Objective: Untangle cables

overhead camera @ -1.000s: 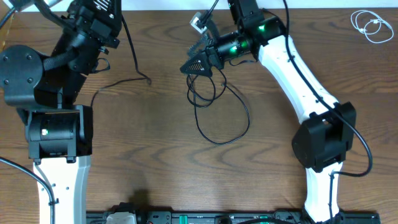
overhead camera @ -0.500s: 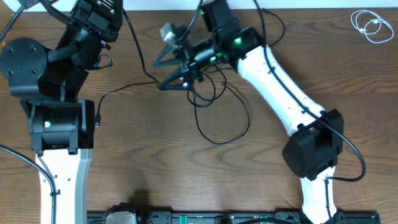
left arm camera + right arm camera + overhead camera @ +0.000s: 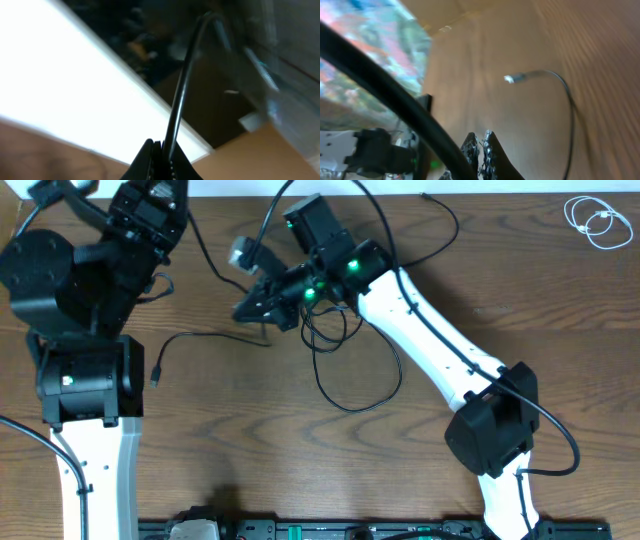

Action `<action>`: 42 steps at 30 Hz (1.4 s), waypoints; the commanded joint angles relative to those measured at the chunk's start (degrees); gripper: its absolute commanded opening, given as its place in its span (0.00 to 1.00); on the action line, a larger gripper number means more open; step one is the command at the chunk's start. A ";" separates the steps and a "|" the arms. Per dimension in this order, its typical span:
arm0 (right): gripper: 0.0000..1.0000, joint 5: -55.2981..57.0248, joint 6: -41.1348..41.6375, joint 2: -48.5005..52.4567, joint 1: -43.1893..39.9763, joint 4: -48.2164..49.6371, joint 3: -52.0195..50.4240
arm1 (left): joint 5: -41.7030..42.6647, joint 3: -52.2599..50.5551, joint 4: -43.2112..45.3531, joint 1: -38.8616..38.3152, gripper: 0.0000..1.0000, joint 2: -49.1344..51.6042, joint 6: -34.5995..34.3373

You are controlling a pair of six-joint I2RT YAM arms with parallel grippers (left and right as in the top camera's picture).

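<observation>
Lying in loose overlapping loops near the middle of the brown wooden worktop (image 3: 250,465), the thin black flexible cords (image 3: 352,406) sit partly beneath the white right arm (image 3: 430,340). A separate black strand (image 3: 205,335) runs toward the left edge. It bends down to a small plug end (image 3: 155,377) resting flat on the wood, just beside the black base of the left arm (image 3: 90,390). The short white cord (image 3: 595,220) is coiled by itself at the far right corner, well apart from the black loops.

The right gripper (image 3: 479,136) hangs well above the wood at the left side of the loops, its fingers pressed together. Its wrist view shows a blurred black cord crossing in front of the fingers. Whether any cord is pinched between them cannot be told.

The left gripper (image 3: 160,147) is raised near the far left corner. Its fingers are closed on a black cord, which rises straight out from between the tips.
</observation>
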 commanded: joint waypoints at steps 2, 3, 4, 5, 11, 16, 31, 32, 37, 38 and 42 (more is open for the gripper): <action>0.01 11.78 3.74 -4.44 -4.98 -6.56 0.74 | -6.86 1.49 -12.24 3.54 0.08 2.08 6.71; 0.01 12.83 3.58 -5.60 -5.86 -7.21 0.74 | -7.78 1.49 -14.73 3.65 0.07 2.78 8.39; 0.01 13.27 3.50 -6.95 -6.82 -7.58 0.74 | -8.41 1.49 -16.98 3.63 0.07 3.52 10.14; 0.01 13.29 3.50 -8.07 -7.65 -7.65 0.74 | -8.48 1.49 -18.93 3.63 0.07 4.37 11.80; 0.01 9.11 3.87 -16.24 -13.84 -5.49 0.74 | -8.41 1.49 -27.47 3.63 0.23 9.51 13.97; 0.01 8.85 7.39 -21.97 -21.18 -2.34 0.74 | -7.39 1.49 -29.55 3.63 0.49 12.81 15.12; 0.01 -1.62 38.40 -29.35 -58.25 21.05 0.74 | -6.54 1.49 -29.99 3.63 0.54 14.45 20.85; 0.01 -1.42 38.88 -29.35 -59.76 21.22 0.74 | -6.54 1.49 -29.99 3.63 0.54 14.45 20.85; 0.01 -0.42 38.86 -28.65 -66.05 20.68 0.74 | -6.73 1.33 -29.99 3.63 0.54 14.45 21.05; 0.01 1.16 38.40 -28.35 -67.06 19.78 0.74 | -6.73 1.25 -30.05 3.63 0.54 14.45 21.05; 0.01 11.04 34.49 -26.77 -70.34 15.15 0.74 | -6.73 1.01 -30.86 3.63 0.54 14.45 21.05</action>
